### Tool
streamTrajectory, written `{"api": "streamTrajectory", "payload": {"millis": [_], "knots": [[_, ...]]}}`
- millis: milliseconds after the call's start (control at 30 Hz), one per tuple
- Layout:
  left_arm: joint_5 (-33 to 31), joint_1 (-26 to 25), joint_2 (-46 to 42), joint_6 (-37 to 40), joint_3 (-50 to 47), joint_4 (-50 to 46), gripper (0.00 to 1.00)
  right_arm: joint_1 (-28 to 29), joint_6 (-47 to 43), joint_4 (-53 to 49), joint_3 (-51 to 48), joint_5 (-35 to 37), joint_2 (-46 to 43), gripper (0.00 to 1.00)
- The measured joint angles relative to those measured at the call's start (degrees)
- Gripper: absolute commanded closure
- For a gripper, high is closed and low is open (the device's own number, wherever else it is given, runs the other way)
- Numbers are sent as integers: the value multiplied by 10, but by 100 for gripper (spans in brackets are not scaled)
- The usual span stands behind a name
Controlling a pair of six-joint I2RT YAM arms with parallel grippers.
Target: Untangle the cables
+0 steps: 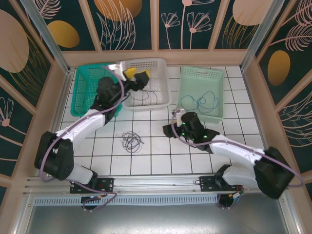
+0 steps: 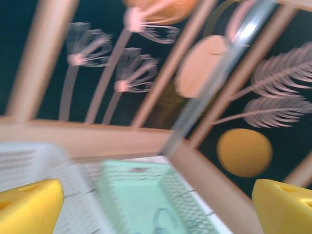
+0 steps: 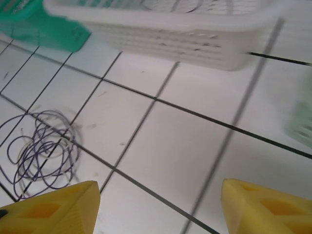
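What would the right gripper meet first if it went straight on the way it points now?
Probably the bare tiled table, then the white basket's near wall; depth is unclear. The cable tangle lies off that line.

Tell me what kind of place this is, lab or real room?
Probably a purpose-built robot test cell, not a lived-in room: a tiled tabletop boxed in by printed leaf-pattern panels, two arms bolted to a metal rail at its near edge, three plastic baskets set out.

left gripper (image 1: pixel 136 74) held high, jaws wide apart, right gripper (image 3: pixel 160 197) low, jaws apart
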Motion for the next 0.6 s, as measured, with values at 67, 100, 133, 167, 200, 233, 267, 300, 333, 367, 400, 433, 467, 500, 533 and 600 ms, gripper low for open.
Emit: {"api": "streamTrajectory", "payload": {"millis": [67, 100, 133, 167, 200, 233, 267, 300, 333, 367, 400, 433, 467, 500, 533, 600], "knots": [[-32, 13, -34, 0, -42, -34, 1, 20, -23, 7, 36, -12, 53, 36], [-48, 14, -54, 0, -63, -53, 1, 28, -32, 9, 57, -20, 81, 37], [-66, 14, -79, 1, -87, -69, 1, 34, -37, 13, 78, -30, 109, 38], [-78, 14, -102, 1, -107, -81, 1, 38, -42, 18, 93, -36, 130, 38], [-94, 14, -129, 1, -130, -90, 1, 43, -45, 23, 109, -44, 154, 39], [-110, 14, -157, 2, -151, -98, 1, 47, -46, 29, 122, -52, 175, 39], [-123, 14, -181, 2, -169, -102, 1, 50, -46, 35, 131, -59, 193, 39], [-137, 16, -205, 2, -187, -106, 1, 54, -46, 41, 139, -68, 210, 39], [-147, 19, -223, 2, -202, -112, 1, 57, -46, 45, 147, -75, 226, 39], [-156, 23, -236, 2, -212, -118, 1, 61, -46, 46, 154, -81, 238, 39], [-162, 29, -248, 2, -223, -123, 1, 64, -46, 47, 162, -87, 252, 39], [-165, 36, -254, 2, -232, -130, 1, 68, -46, 48, 170, -92, 263, 39], [-167, 43, -259, 2, -240, -136, 1, 71, -46, 49, 176, -97, 272, 39], [-169, 50, -263, 2, -248, -140, 1, 76, -46, 49, 185, -102, 282, 39], [-169, 58, -266, 2, -257, -145, 1, 80, -46, 46, 197, -104, 292, 39], [-169, 73, -272, 0, -275, -153, 1, 89, -47, 42, 222, -107, 313, 39]]}}
